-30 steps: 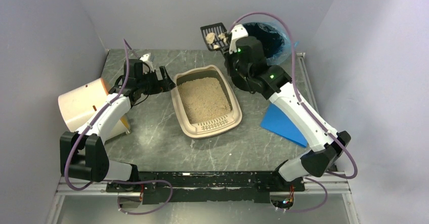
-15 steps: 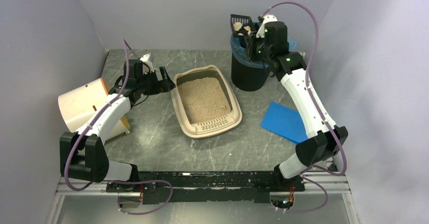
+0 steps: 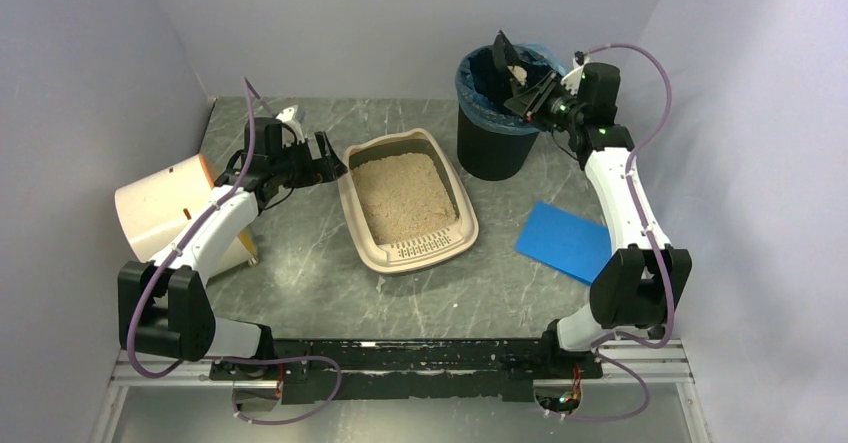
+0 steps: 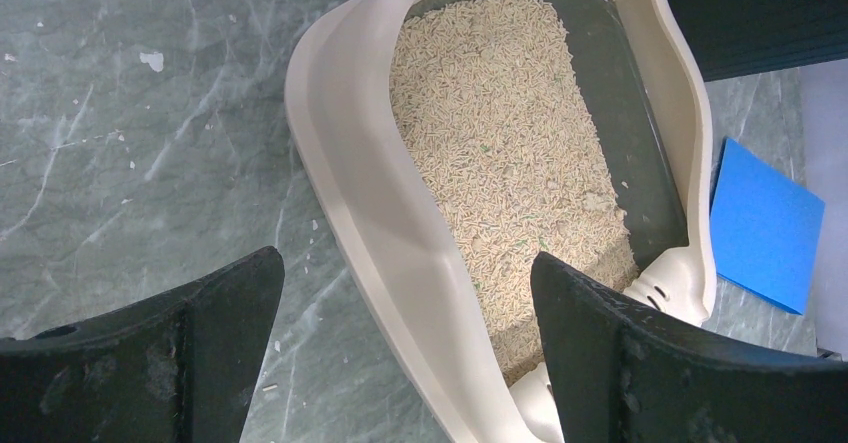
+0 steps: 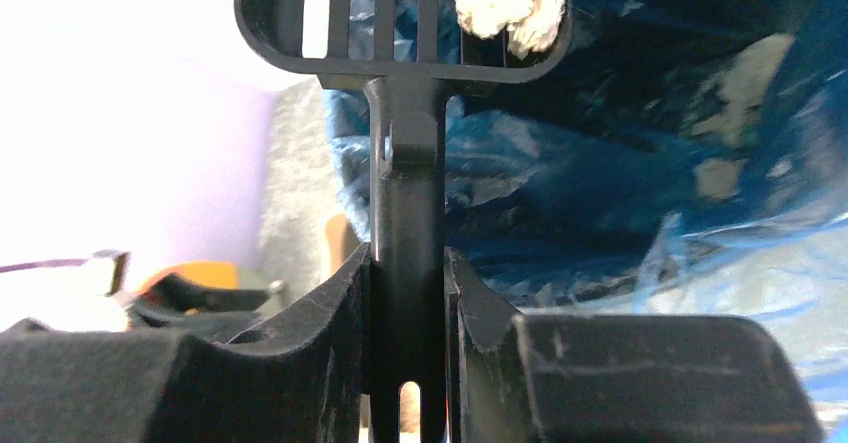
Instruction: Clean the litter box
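The beige litter box (image 3: 425,250), holding tan litter, lies in the middle of the table. In the left wrist view its rim (image 4: 350,163) runs under my left gripper (image 4: 405,263). That gripper (image 3: 330,161) hovers open just left of the box's far corner, holding nothing. My right gripper (image 3: 545,98) is shut on the handle of a black slotted scoop (image 3: 505,63), which is tilted over the mouth of the black bin (image 3: 495,148). In the right wrist view the gripper (image 5: 408,263) clamps the handle. A pale clump (image 5: 505,3) sits on the scoop (image 5: 400,63) above the blue liner (image 5: 600,193).
A cream drum (image 3: 160,203) lies on its side at the left edge, beside my left arm. A blue sheet (image 3: 562,243) lies flat to the right of the litter box, under my right arm. Grey walls close in the back and both sides.
My right arm swung right and stretched out, carrying the scoop from left of the bin to over its mouth and tilting it. Fewer clumps show on it. The left arm stayed still.
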